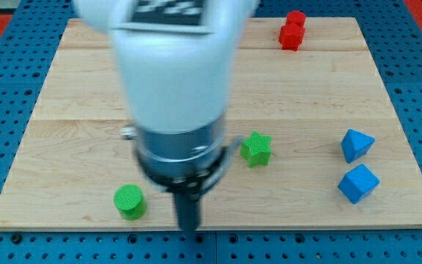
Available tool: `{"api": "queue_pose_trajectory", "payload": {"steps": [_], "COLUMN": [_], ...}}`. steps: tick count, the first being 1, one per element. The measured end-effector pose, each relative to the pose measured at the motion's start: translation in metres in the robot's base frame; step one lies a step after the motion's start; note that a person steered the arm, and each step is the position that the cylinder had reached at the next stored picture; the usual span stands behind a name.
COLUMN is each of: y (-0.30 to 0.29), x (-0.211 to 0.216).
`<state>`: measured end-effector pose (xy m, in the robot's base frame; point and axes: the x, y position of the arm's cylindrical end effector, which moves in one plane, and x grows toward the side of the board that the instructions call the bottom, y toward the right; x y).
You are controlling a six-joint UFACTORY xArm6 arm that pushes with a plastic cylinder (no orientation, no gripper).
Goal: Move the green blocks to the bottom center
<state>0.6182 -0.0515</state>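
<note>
A green cylinder block (130, 202) stands near the board's bottom edge, left of centre. A green star block (256, 149) lies right of centre, a little below it. My tip (189, 229) is at the board's bottom edge, to the right of the green cylinder and below-left of the green star, touching neither. The arm's white and grey body hides the board's middle behind it.
Two red blocks (292, 31) sit stacked close at the view's top right. A blue block (357, 144) and a second blue block (358, 183) lie at the right. The wooden board (64, 88) lies on a blue perforated table.
</note>
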Motion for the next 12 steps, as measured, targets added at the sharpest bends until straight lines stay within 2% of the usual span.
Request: {"api": "queue_pose_trajectory", "payload": {"steps": [1, 2, 3, 4, 5, 6, 7, 8, 9, 10, 12], "y": [-0.020, -0.087, -0.115, -0.046, 0.029, -0.014, -0.020, 0.026, 0.108, 0.129, 0.103], "x": [0.001, 0.000, -0.025, -0.056, -0.057, -0.068, -0.082, -0.169, -0.184, -0.147, -0.108]}}
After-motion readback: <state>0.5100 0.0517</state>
